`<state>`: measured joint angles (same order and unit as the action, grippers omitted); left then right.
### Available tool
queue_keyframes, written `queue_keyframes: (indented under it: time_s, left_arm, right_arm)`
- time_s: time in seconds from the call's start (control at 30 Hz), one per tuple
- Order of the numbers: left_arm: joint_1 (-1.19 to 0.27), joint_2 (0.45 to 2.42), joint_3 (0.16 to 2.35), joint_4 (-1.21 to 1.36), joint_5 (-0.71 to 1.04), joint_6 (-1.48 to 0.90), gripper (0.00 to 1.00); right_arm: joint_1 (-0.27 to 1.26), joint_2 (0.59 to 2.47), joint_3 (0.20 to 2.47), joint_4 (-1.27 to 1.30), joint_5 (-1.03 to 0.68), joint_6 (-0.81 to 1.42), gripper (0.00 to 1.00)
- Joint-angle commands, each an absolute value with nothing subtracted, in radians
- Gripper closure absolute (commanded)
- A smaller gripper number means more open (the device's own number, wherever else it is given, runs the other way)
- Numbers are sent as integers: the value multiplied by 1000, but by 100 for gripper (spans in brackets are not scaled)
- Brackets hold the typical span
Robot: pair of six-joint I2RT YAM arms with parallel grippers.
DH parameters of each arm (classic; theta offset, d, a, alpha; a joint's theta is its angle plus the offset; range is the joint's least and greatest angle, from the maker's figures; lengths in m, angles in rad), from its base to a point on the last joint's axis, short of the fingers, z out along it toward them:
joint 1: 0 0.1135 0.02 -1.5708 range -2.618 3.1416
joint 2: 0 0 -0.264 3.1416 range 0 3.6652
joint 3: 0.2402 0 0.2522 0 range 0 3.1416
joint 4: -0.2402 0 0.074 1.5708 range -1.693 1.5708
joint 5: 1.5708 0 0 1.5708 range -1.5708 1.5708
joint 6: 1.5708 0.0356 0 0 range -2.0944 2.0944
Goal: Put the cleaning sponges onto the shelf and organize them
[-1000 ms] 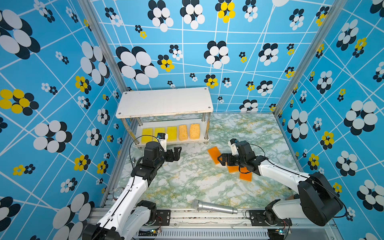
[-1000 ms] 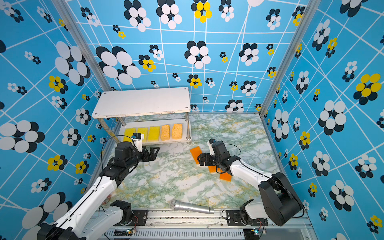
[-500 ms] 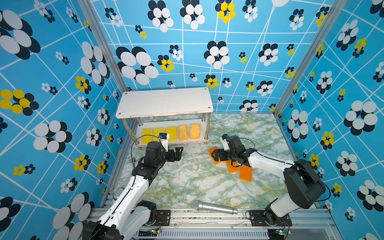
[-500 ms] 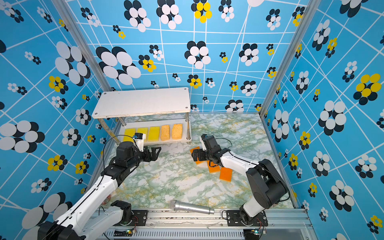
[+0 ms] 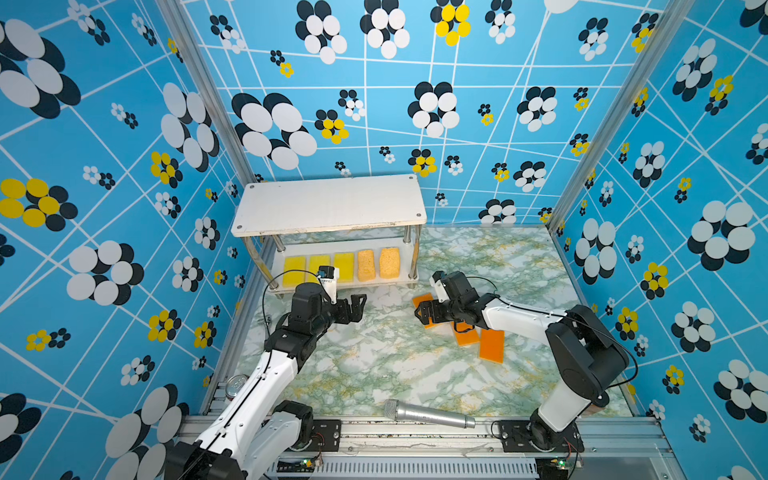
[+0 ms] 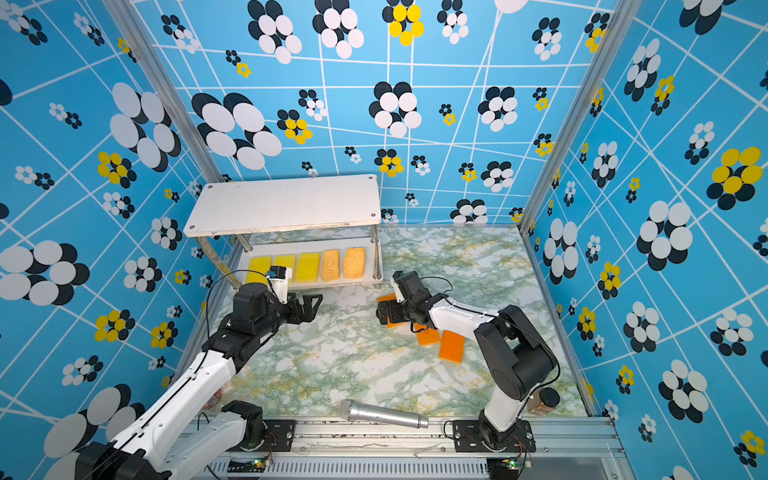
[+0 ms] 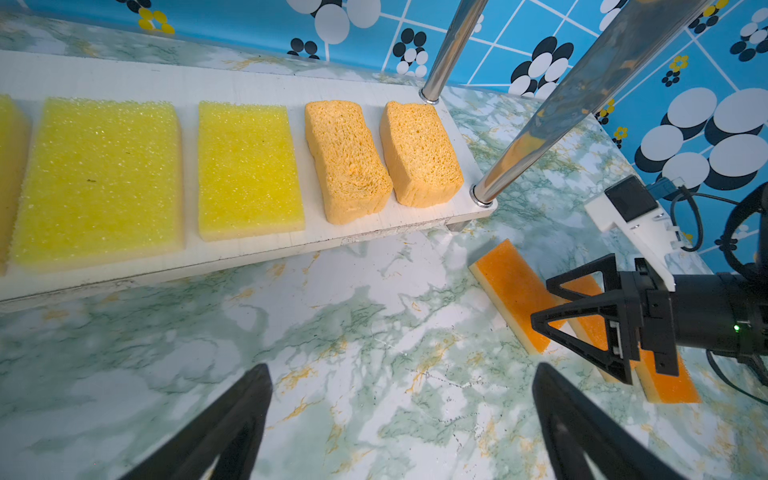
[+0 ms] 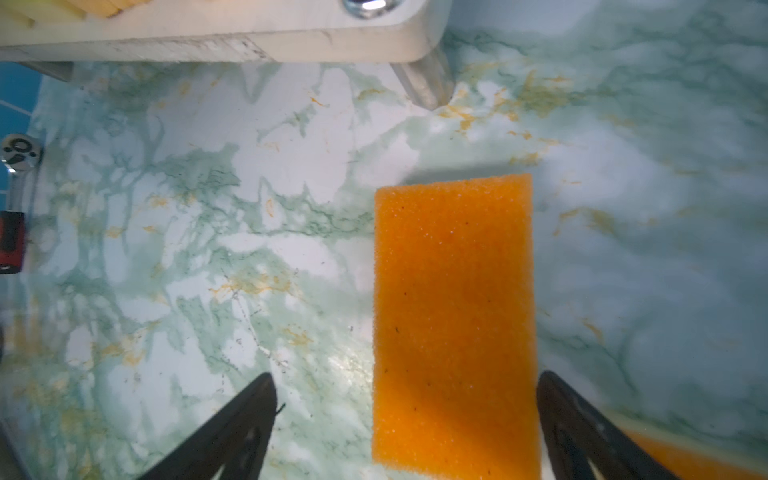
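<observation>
both top views are taken from high above the front edge, angled down over the marbled surface (image 5: 374, 365); nearly the whole scene is shared. the left wrist view is held low and close, aimed along the lower board of the shelf (image 7: 353, 237) toward the right end effector (image 7: 540, 303). the right wrist view is pointed steeply down, close over an orange sponge (image 8: 453, 311).

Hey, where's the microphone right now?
In both top views the microphone lies flat at the near edge of the table, about midway side to side, in front of the loose orange sponges and apart from them.
</observation>
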<state>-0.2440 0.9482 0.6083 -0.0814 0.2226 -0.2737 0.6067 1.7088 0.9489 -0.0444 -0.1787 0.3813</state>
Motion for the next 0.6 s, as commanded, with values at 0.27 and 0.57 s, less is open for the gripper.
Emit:
queue_keyframes:
  time_s: [0.27, 0.57]
  left_arm:
    - [-251, 959, 580, -78, 200, -280, 1]
    - [-254, 964, 581, -78, 204, -281, 1]
  right_arm:
    - [631, 1728, 919, 41, -337, 393, 1]
    - [634, 1621, 866, 22, -167, 385, 1]
